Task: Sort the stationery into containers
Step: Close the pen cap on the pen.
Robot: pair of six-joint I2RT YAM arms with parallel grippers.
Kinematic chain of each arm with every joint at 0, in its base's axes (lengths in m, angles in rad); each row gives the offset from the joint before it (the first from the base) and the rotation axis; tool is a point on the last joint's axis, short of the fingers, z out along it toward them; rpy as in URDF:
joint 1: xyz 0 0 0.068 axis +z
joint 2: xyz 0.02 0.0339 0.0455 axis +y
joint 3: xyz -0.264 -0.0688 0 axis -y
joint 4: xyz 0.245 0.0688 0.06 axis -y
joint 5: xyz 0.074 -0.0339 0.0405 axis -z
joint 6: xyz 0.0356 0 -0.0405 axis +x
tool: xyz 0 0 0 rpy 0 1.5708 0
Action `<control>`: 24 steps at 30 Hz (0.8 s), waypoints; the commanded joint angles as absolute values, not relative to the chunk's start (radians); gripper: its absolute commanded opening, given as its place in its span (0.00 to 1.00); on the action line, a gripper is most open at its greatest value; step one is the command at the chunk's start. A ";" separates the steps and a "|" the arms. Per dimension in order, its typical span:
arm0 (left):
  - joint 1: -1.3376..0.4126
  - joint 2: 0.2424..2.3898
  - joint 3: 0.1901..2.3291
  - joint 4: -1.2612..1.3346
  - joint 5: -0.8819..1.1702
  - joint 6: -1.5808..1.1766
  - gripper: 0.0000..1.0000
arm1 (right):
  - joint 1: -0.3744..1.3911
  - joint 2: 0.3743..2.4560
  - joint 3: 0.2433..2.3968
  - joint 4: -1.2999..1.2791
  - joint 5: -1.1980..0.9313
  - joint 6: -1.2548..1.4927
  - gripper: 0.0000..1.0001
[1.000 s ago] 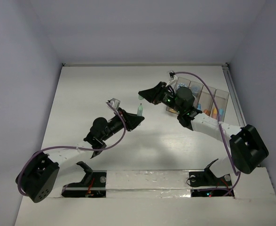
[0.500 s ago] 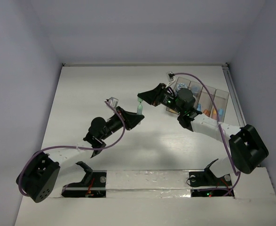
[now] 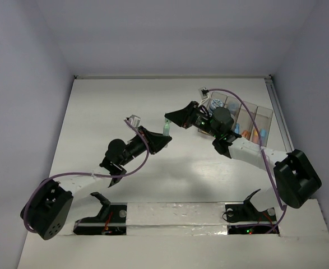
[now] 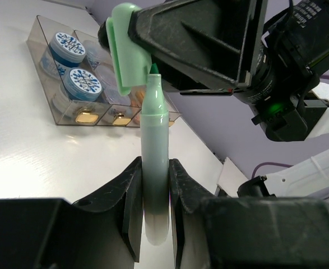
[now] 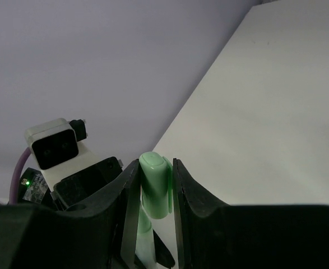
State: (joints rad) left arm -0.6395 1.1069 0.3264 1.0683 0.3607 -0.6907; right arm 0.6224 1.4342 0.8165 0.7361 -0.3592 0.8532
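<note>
Left gripper (image 4: 154, 179): fingers pressed onto pale green marker body (image 4: 154, 140), held over mid-table (image 3: 114, 106). Long axis across fingers, bare dark-green tip pointing up, toward right gripper (image 5: 153, 168). Right gripper: pinching green cap (image 4: 122, 47), off tip, just beside it. Organiser box (image 3: 263, 115) near right edge, toward far right corner, holding blue-lidded tubs (image 4: 81, 83).

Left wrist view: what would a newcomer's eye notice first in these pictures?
A pale green marker stands upright in the left gripper, its tip bare. Right above it, the right gripper holds the matching cap, slightly beside the tip. Behind, on the white table, a clear organiser box holds blue-lidded round tubs.
</note>
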 commanded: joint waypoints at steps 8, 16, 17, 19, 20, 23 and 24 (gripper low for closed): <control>-0.637 1.134 0.319 1.193 0.391 -0.718 0.00 | 0.618 1.414 0.851 0.831 -0.345 0.857 0.00; -0.637 1.137 0.313 1.200 0.393 -0.718 0.00 | 0.618 1.427 0.864 0.834 -0.336 0.857 0.00; -0.637 1.137 0.311 1.200 0.393 -0.718 0.00 | 0.618 1.428 0.868 0.834 -0.336 0.859 0.00; -0.637 1.137 0.310 1.200 0.393 -0.718 0.00 | 0.618 1.430 0.876 0.838 -0.340 0.859 0.00; -0.637 1.137 0.310 1.200 0.391 -0.716 0.00 | 0.618 1.433 0.877 0.838 -0.341 0.859 0.00; -0.637 1.134 0.310 1.198 0.391 -0.715 0.00 | 0.618 1.434 0.887 0.833 -0.336 0.857 0.00; -0.637 1.132 0.310 1.197 0.391 -0.713 0.00 | 0.618 1.437 0.888 0.833 -0.337 0.856 0.00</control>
State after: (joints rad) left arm -0.6395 1.1378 0.3199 1.1252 0.3744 -0.7155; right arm 0.6220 1.4342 0.8391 0.7704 -0.3473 0.8577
